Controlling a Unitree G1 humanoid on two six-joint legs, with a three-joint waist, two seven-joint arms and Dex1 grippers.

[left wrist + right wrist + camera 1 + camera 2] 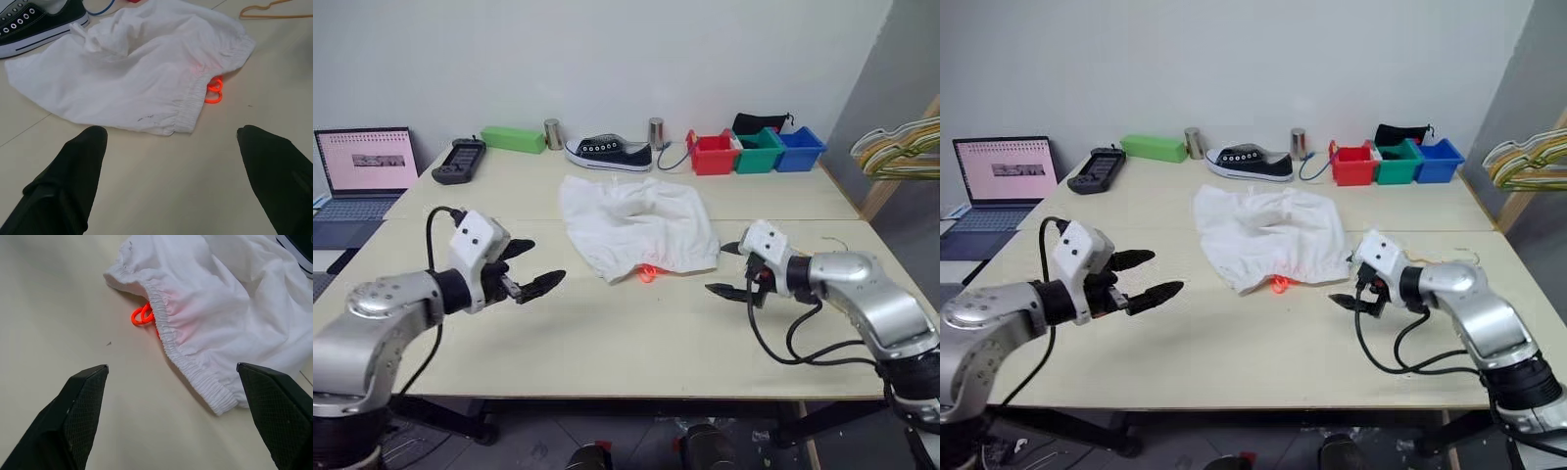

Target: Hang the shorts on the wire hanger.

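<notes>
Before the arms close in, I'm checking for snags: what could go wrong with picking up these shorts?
The shorts lie crumpled and thin, so open jaws may pinch only one layer or both layers of the waistband together. The orange loop peeking from under the waistband could catch a finger. The wire hanger lies flat on the table past the shorts, thin and hard to get under. Both the left gripper and right gripper are empty.

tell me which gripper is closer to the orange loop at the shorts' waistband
Right. The right gripper sits open just beside the orange loop; the left gripper hangs open farther off on the other side of the shorts.
</notes>
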